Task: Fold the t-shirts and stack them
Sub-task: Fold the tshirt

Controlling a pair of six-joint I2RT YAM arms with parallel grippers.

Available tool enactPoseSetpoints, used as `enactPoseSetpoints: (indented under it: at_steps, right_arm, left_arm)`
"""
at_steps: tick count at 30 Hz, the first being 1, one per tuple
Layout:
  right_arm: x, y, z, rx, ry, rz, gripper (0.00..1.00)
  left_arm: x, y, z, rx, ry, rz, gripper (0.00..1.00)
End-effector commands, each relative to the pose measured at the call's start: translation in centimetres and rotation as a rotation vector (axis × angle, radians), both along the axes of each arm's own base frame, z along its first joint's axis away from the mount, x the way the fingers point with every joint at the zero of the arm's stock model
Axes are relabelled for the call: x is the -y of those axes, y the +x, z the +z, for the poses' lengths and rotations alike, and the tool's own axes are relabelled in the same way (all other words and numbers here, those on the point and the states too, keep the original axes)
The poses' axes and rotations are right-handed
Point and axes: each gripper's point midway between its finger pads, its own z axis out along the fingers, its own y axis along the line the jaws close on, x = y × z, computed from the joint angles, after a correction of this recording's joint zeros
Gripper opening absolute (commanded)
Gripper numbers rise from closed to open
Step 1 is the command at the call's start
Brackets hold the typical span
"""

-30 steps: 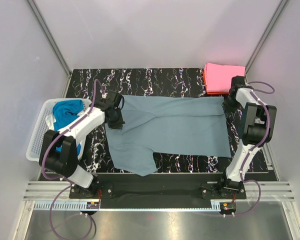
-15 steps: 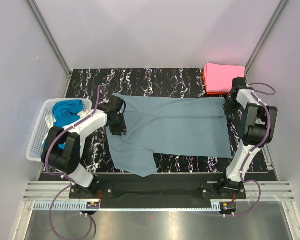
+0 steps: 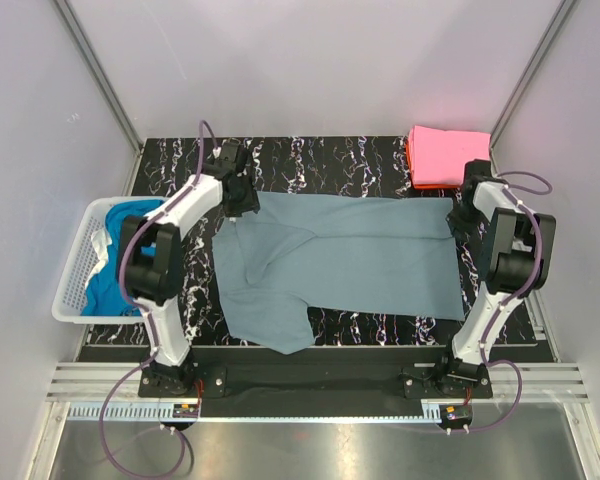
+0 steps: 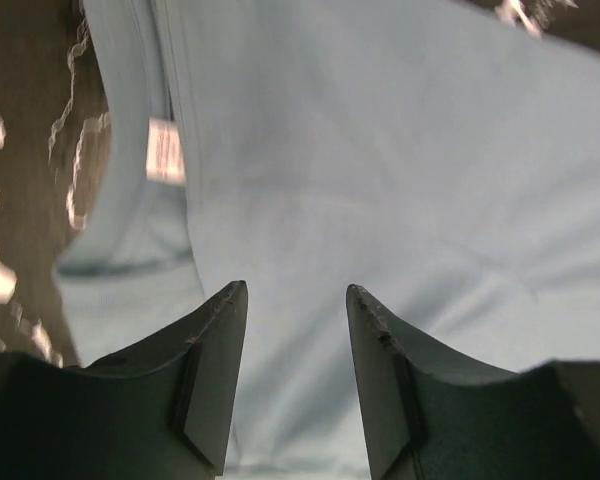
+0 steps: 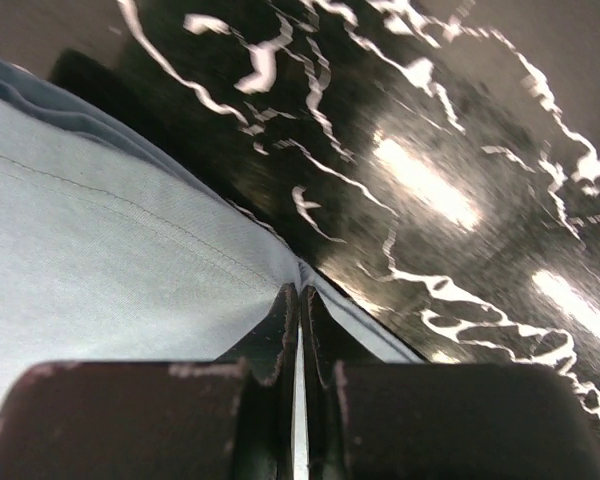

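Observation:
A dusty grey-blue t-shirt [image 3: 350, 255] lies spread across the black marbled table [image 3: 310, 155], one sleeve toward the near edge. My left gripper [image 3: 242, 195] hovers over its far-left corner, open; in the left wrist view the fingers [image 4: 220, 350] stand apart above the cloth [image 4: 380, 150] with nothing between them, near the white neck label [image 4: 165, 150]. My right gripper [image 3: 461, 206] is shut on the shirt's far-right corner; the right wrist view shows the gripper [image 5: 300, 292] pinching the hem [image 5: 110, 250]. A folded pink t-shirt [image 3: 448, 152] lies on an orange-red one [image 3: 409, 158] at the back right.
A white mesh basket [image 3: 80, 275] with bright blue/teal shirts [image 3: 115, 285] stands off the table's left side. Metal frame posts and pale walls enclose the table. The arm bases sit on a rail at the near edge.
The left gripper has opened, let go of the shirt's left edge, and swung away toward the far-left corner. The right gripper has stayed shut on its corner.

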Motion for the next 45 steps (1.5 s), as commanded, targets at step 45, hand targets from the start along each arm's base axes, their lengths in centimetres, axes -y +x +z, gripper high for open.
enactPoseSetpoints:
  at_steps: [45]
  right_arm:
    - [3.4,3.3,-1.7,0.124,0.096,-0.130,0.10]
  left_arm:
    - [-1.2,10.8,-9.4,-0.155,-0.092,0.127,0.52]
